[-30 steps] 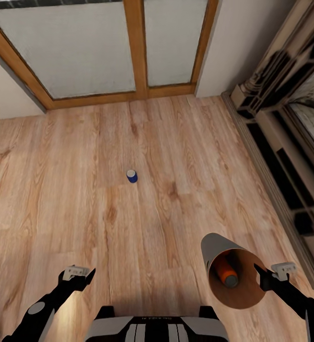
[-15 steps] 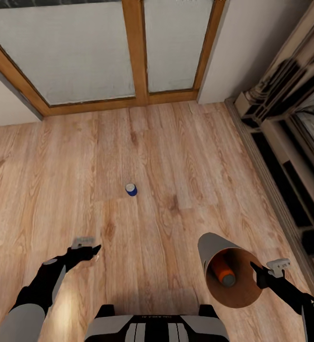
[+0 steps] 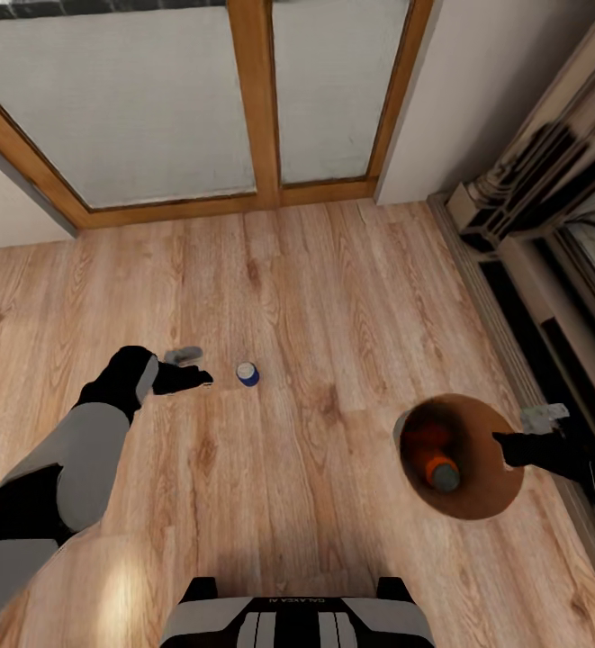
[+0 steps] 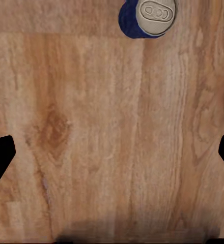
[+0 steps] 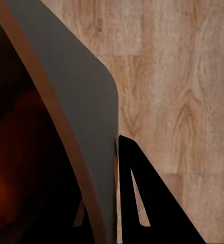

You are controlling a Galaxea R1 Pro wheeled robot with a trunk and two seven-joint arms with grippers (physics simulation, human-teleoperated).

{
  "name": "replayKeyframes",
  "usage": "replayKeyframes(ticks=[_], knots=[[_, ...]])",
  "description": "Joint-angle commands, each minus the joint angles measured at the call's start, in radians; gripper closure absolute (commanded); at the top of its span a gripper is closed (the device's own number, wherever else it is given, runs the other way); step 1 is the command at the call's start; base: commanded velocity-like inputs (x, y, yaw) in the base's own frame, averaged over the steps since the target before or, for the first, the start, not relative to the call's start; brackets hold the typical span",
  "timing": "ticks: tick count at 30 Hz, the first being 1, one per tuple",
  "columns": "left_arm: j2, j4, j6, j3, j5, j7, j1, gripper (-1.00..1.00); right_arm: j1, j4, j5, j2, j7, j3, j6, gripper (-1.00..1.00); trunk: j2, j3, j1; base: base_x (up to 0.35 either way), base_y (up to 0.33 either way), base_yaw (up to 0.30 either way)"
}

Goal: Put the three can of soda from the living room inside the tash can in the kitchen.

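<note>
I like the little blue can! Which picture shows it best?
The left wrist view: the blue can is big there, its grey top and tab plain, though the edge cuts it off. The head view shows the whole can standing on the floor, but tiny, just beyond the left gripper.

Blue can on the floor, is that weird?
Yes. The blue can stands alone and upright on the wood floor, just past the open left end effector, while an orange can already sits inside the bin.
</note>
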Motion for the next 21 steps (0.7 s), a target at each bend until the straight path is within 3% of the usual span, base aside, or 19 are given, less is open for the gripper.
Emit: replayKeyframes(ticks=[1, 3, 5, 8, 13, 18, 21], knots=[[-0.004, 0.0, 0.033, 0.0, -0.002, 0.003, -0.018, -1.0, -0.019, -0.013, -0.013, -0.025, 0.01, 0.026, 0.068, 1.0, 0.0, 0.0, 0.0, 0.009, 0.0, 0.0], [-0.017, -0.011, 0.149, -0.001, -0.001, 0.011, -0.069, -1.0, -0.129, -0.042, -0.018, -0.133, 0.024, 0.124, 0.212, 1.0, 0.0, 0.0, 0.0, 0.005, 0.0, 0.0], [-0.021, -0.021, 0.192, 0.0, 0.0, 0.013, -0.086, -1.0, -0.211, -0.048, -0.017, -0.178, 0.035, 0.185, 0.263, 1.0, 0.0, 0.0, 0.0, 0.002, 0.0, 0.0], [-0.03, -0.029, 0.215, 0.001, 0.001, 0.014, -0.098, -1.0, -0.348, -0.028, -0.017, -0.216, 0.044, 0.253, 0.278, 1.0, 0.0, 0.0, 0.0, 0.001, 0.0, 0.0], [-0.043, -0.035, 0.215, 0.0, 0.001, 0.021, -0.103, -1.0, -0.468, 0.016, -0.015, -0.234, 0.047, 0.355, 0.278, 1.0, 0.0, 0.0, 0.0, 0.018, 0.0, 0.0], [-0.046, -0.035, 0.215, 0.0, 0.001, 0.017, -0.104, -1.0, -0.483, 0.022, -0.01, -0.236, 0.048, 0.375, 0.278, 1.0, 0.0, 0.0, 0.0, 0.197, 0.0, 0.0], [-0.052, -0.035, 0.215, -0.001, 0.001, 0.022, -0.103, -1.0, -0.486, 0.023, 0.022, -0.235, 0.049, 0.38, 0.278, 1.0, 0.0, 0.0, 0.0, 0.183, 0.0, 0.0]])
